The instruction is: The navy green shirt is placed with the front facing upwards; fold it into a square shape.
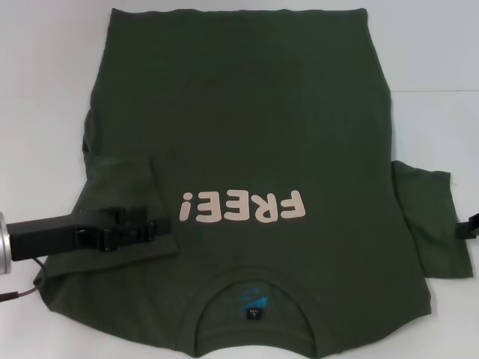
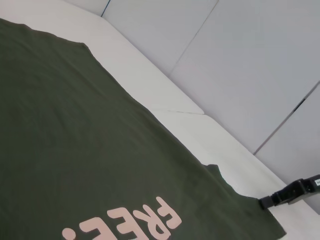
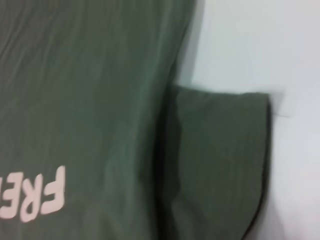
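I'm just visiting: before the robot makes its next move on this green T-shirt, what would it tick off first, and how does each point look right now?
1. Navy green shirt lies front up, "FREE!" lettering showing: ok.
2. Left sleeve folded in over the body: ok.
3. Right sleeve folded in: not ok, it lies spread out on the table.
4. Left gripper rests over the folded sleeve; whether it holds cloth: cannot tell.
5. Right gripper sits at the right sleeve's outer edge; its grip: cannot tell.
6. Body of the shirt lies flat, without big wrinkles: ok.
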Robot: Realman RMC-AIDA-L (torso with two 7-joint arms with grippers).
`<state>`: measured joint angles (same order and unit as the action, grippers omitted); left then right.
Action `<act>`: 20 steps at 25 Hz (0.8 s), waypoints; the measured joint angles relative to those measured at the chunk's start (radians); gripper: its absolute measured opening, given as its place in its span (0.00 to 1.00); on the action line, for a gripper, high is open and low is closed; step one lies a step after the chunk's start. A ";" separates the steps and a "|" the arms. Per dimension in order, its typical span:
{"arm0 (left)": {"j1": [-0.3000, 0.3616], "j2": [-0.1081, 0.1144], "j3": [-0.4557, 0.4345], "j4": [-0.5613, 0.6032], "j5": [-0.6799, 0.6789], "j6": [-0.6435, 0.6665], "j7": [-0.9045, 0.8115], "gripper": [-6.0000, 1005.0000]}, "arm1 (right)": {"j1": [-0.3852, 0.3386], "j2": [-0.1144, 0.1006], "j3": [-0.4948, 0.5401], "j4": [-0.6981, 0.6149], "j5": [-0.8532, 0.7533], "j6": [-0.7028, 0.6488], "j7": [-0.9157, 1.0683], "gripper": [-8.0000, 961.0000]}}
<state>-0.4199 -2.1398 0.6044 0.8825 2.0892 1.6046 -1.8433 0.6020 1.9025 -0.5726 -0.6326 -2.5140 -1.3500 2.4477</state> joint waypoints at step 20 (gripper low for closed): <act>0.008 0.001 -0.002 0.008 -0.041 0.009 -0.042 0.76 | -0.027 -0.042 0.040 -0.076 -0.001 0.041 0.026 0.04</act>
<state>-0.4115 -2.1388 0.6027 0.8901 2.0485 1.6132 -1.8849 0.5746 1.8601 -0.5331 -0.7083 -2.5153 -1.3089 2.4735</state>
